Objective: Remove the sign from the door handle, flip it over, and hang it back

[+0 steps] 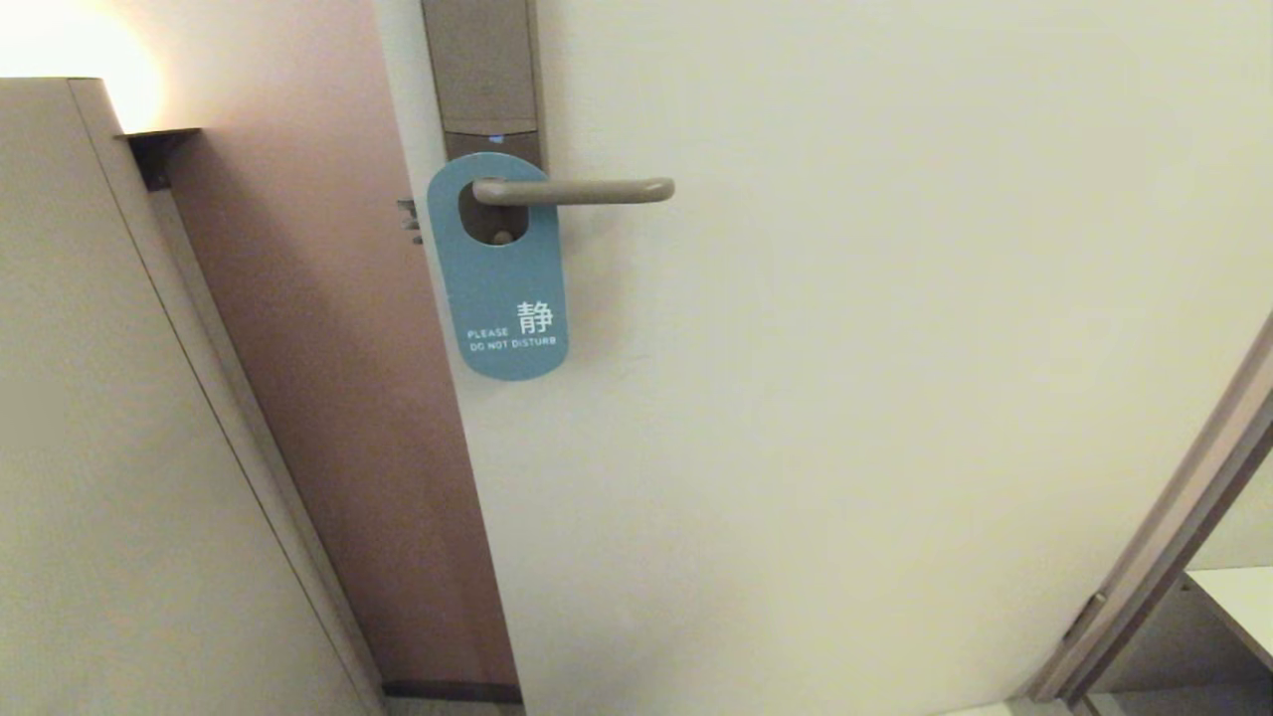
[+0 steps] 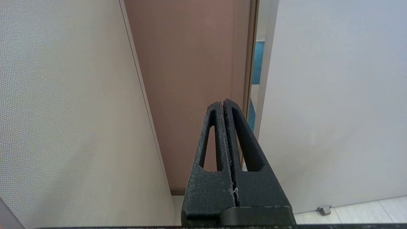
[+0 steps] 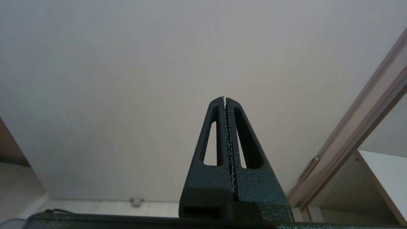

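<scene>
So what we've got: the sign (image 1: 502,288) is hanging on the door handle (image 1: 587,191), blue face out, with the white "PLEASE DO NOT DISTURB" lettering and a big Chinese character down near its rounded bottom edge. It's a flat oblong card with rounded ends, and the handle pokes through its oval hole, so the card sits at the root of the lever, right against the lock plate (image 1: 484,75). The handle itself is a slim, smooth beige-metal lever lying horizontal, rounded tip pointing away from the plate. The plate is a tall brownish strip running up above the handle. The cream door (image 1: 895,398) behind it all looks plain and matte, and past the door's edge on the plate side there's a pinkish-brown wall (image 1: 328,348).

Neither arm shows up in the head view. In its wrist view the left gripper (image 2: 223,102) has its black, grainy-textured fingers pressed together with nothing between them, low down by the door's edge. The right gripper (image 3: 225,99) is the same deal: toothed fingers closed on nothing, facing bare door well below the handle.
</scene>
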